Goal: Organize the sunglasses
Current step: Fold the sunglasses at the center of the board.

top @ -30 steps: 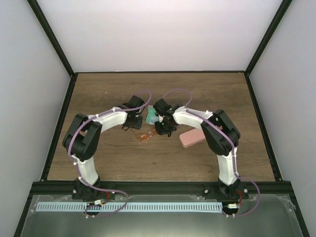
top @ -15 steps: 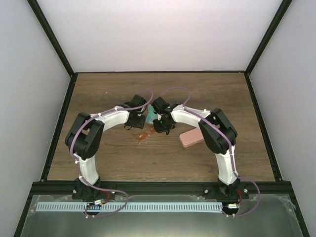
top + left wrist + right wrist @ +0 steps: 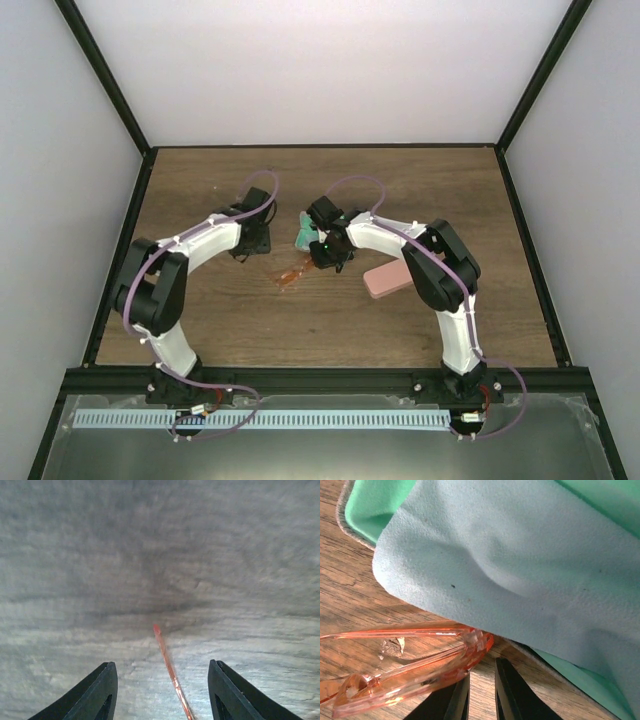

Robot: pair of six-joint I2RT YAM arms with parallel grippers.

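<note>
A pair of orange sunglasses [image 3: 290, 275] lies on the wooden table between the two arms. My left gripper [image 3: 249, 241] stands to their left, open. In its wrist view one thin orange temple arm [image 3: 168, 667] runs loose through the wide gap of the left gripper [image 3: 162, 663], touching neither finger. My right gripper [image 3: 328, 256] is low at the glasses' right end. In the right wrist view the translucent orange frame [image 3: 410, 670] lies across one fingertip of the right gripper [image 3: 482, 672]. Its jaws stand a narrow gap apart with only bare wood between them.
A light blue cloth [image 3: 495, 555] lies on an open green-lined case [image 3: 362, 505], just behind the glasses and the right gripper; the case [image 3: 305, 237] shows from above too. A pink oblong case [image 3: 388, 280] rests to the right, beside the right forearm.
My left arm has drawn back to the left, away from the glasses and the green case, and its jaws have widened. The right gripper has barely moved.
</note>
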